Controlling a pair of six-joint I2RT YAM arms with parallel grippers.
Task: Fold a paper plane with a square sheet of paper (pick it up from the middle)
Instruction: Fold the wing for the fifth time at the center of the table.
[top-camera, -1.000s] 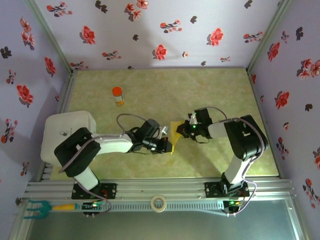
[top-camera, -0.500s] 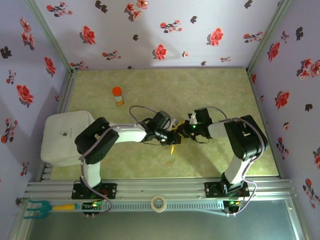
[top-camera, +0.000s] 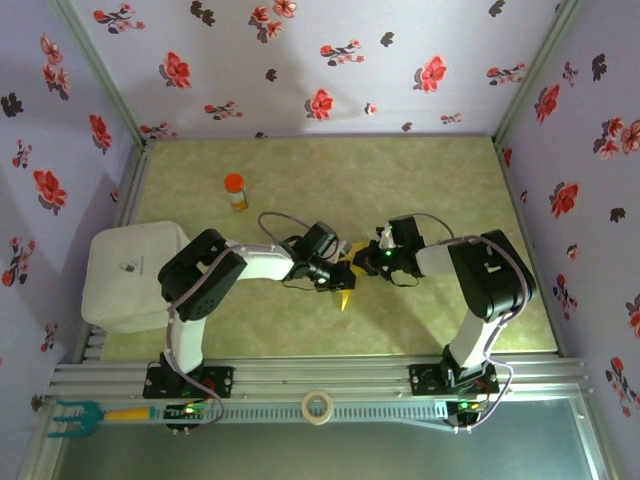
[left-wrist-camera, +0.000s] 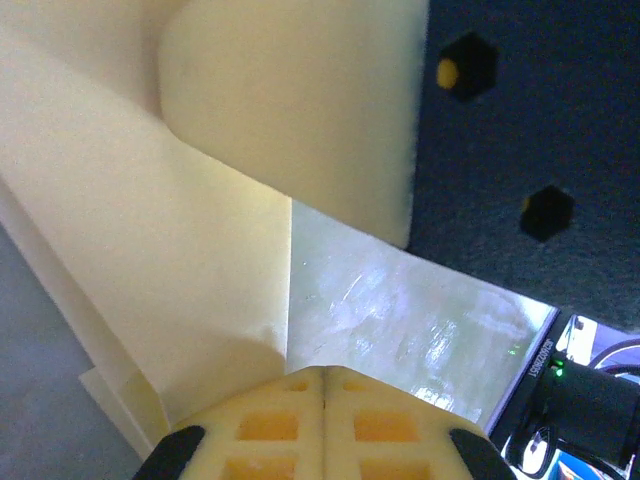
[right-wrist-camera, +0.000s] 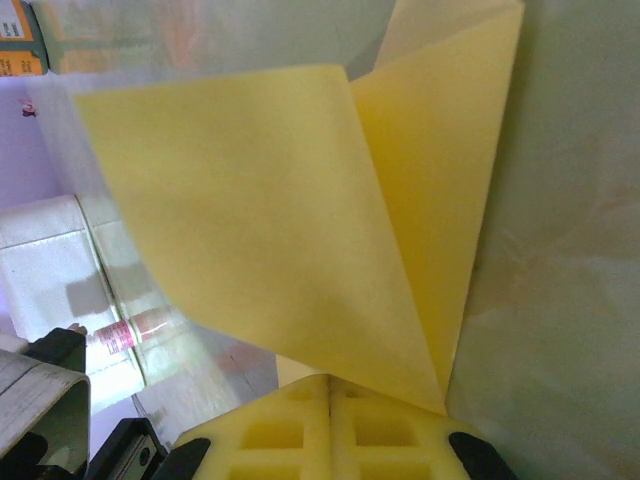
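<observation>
The folded yellow sheet of paper (right-wrist-camera: 300, 220) is pinched by the right claw (right-wrist-camera: 328, 385); the left claw (left-wrist-camera: 323, 385), pressed together, is set against it.

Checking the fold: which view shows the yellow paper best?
Right wrist: the folded yellow paper shows large, with two overlapping flaps clear. Left wrist gives a pale, very close stretch of it; top external gives a small pointed tip.

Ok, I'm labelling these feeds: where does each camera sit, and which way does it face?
Top: high behind the arm bases, looking down on the table; left arm and right arm show whole.
Left wrist: on that arm, looking along the shut left pincer at the yellow paper.
Right wrist: likewise, past the shut right pincer at the paper.
Shared: all three see the paper.
</observation>
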